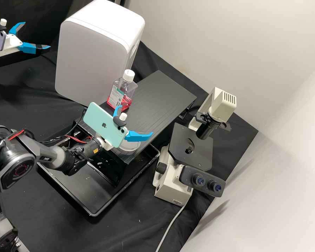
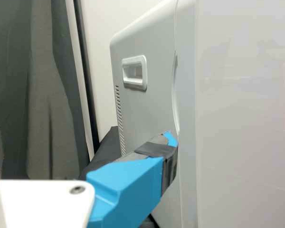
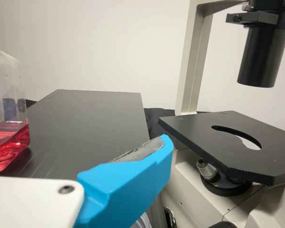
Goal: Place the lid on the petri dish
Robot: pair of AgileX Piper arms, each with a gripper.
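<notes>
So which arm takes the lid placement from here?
Right. The right gripper hangs open just above the clear petri dish by the black platform's near end. The left gripper is open too, but far off beside the white box, away from the dish.

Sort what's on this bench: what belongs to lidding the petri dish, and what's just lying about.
For the job: petri dish, at the black platform's near end; right gripper, open, over it.
Lying about: flask of red liquid; microscope; white appliance; black tray; left gripper, open, beside the appliance.
</notes>
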